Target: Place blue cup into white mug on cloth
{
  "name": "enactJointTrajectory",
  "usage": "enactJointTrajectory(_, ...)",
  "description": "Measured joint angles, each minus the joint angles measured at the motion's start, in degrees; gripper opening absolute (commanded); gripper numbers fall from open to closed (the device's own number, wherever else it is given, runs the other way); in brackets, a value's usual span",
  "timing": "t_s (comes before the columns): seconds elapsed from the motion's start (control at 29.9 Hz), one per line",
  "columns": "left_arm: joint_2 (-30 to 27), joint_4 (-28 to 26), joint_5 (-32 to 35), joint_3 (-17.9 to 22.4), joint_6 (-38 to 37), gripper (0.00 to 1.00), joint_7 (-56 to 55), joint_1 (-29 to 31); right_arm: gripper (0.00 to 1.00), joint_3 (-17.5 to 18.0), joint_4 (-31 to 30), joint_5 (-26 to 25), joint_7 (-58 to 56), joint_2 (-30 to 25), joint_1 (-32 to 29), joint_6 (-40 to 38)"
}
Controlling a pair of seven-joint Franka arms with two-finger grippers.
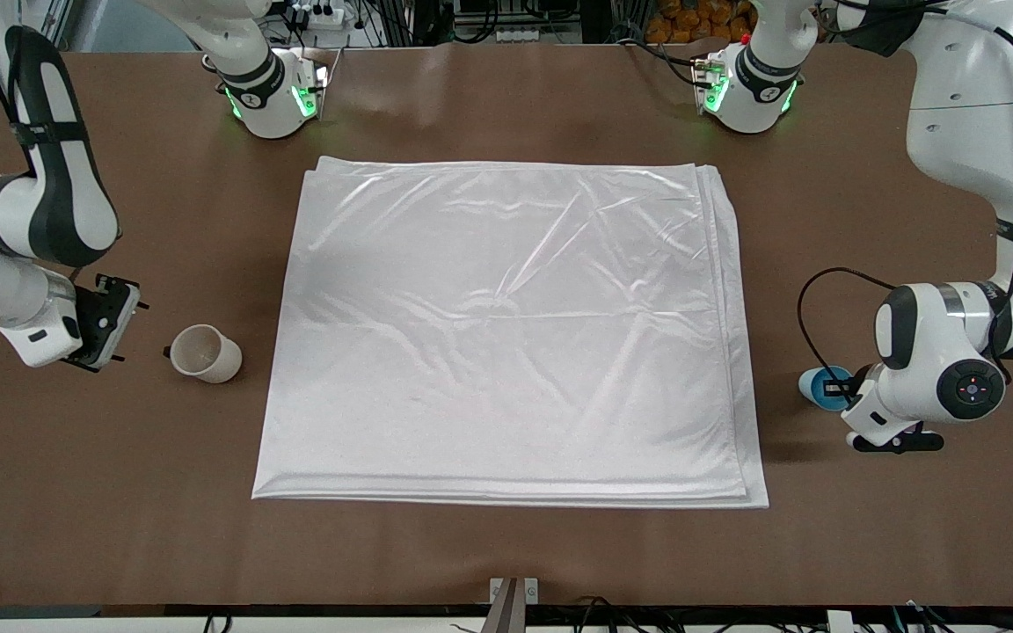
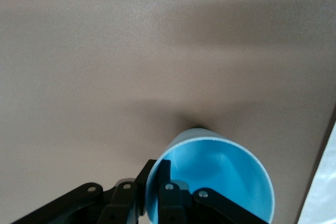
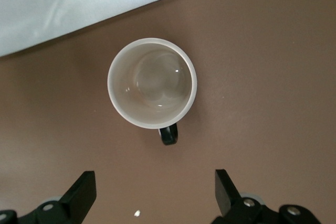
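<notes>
Blue cup [image 2: 220, 177] rim nipped by left pincer [image 2: 164, 192], on table [image 2: 105, 77]

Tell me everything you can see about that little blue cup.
The blue cup is small, handleless and smooth, pale blue outside and brighter blue inside, with nothing visible in it. It stands on the bare brown table toward the left arm's end, beside the white cloth but not on it. The left gripper is shut on its rim, one finger inside the wall and one outside.

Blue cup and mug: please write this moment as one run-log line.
left gripper: shut on cup | right gripper: open, beside mug | cloth: bare
</notes>
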Motion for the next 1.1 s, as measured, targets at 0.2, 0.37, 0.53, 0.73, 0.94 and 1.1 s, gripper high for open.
enactJointTrajectory(0.2,-0.5,0.8,0.0,-0.2,0.3,0.00,-1.9,-0.3,1.00,-0.1,-0.9,0.0,-5.9,2.0,-0.3,2.8)
enactJointTrajectory(0.37,-1.6,1.4,0.0,-0.3,0.3,0.00,-3.4,-0.7,1.00,-0.1,-0.9,0.0,-8.5,3.7,-0.4,4.4)
enactJointTrajectory(0.53,-2.6,1.5,0.0,-0.3,0.3,0.00,-4.8,-1.2,1.00,-0.1,-0.9,0.0,-11.7,4.9,-0.4,5.6)
enactJointTrajectory(0.73,-3.1,1.9,0.0,-1.7,0.3,0.00,-7.4,-1.2,1.00,-0.2,-0.9,0.0,-13.4,7.1,-0.7,6.2)
enactJointTrajectory(0.94,-3.2,2.5,-1.0,-2.6,0.3,0.00,-10.4,-1.4,1.00,-0.3,-0.9,0.0,-14.1,8.8,-1.2,6.7)
enactJointTrajectory(1.1,-3.2,2.7,-2.5,-3.1,0.3,0.00,-10.7,-1.6,1.00,-0.2,-0.8,0.0,-14.1,9.4,-1.3,7.0)
